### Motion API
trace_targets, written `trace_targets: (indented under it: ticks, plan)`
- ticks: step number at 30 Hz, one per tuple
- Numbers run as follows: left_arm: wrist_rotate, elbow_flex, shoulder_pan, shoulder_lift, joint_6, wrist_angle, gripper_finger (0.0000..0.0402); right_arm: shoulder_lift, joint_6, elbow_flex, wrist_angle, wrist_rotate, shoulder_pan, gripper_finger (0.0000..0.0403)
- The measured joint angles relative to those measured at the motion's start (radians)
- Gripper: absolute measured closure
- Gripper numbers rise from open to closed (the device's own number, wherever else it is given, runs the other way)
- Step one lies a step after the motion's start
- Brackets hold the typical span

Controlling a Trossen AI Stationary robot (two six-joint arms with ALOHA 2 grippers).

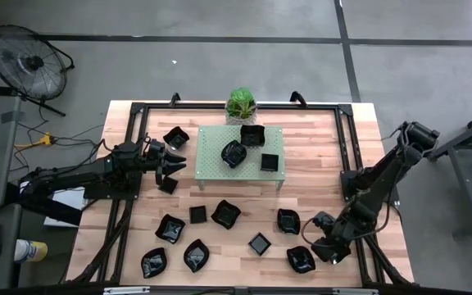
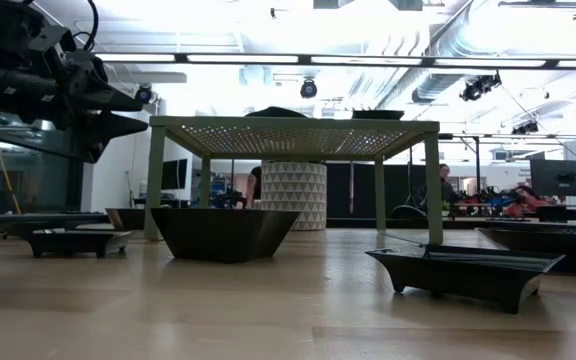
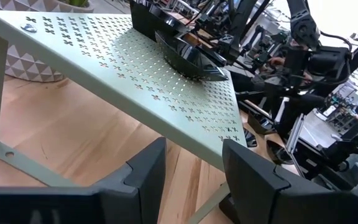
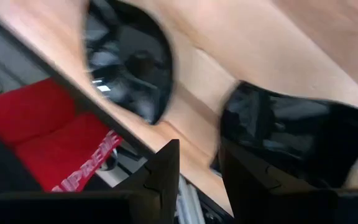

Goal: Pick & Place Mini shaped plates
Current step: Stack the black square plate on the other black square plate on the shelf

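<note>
Left tool (image 1: 175, 164) hovers with fingers apart and empty beside the green rack (image 1: 211, 160) (left-centre of the high view); right tool (image 1: 324, 244) gapes between plates (image 1: 300, 259), lower right

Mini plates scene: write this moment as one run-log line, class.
left gripper: open, empty, beside green rack | right gripper: open, empty, near front plates | rack holds three plates | rest on table

You have a grey floor (image 1: 220, 49) with dark seams, a fan (image 1: 27, 61), and bright ceiling lights (image 2: 298, 58).
</note>
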Motion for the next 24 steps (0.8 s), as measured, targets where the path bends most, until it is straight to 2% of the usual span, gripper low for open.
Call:
trace_targets:
  ticks: [16, 24]
  plan:
    - [-0.003, 0.000, 0.000, 0.000, 0.000, 0.000, 0.0245, 0.004, -0.002, 0.000, -0.045, 0.058, 0.000, 0.0295]
    - [-0.003, 0.000, 0.000, 0.000, 0.000, 0.000, 0.0245, 0.094, -0.015, 0.000, 0.023, 0.019, 0.000, 0.0295]
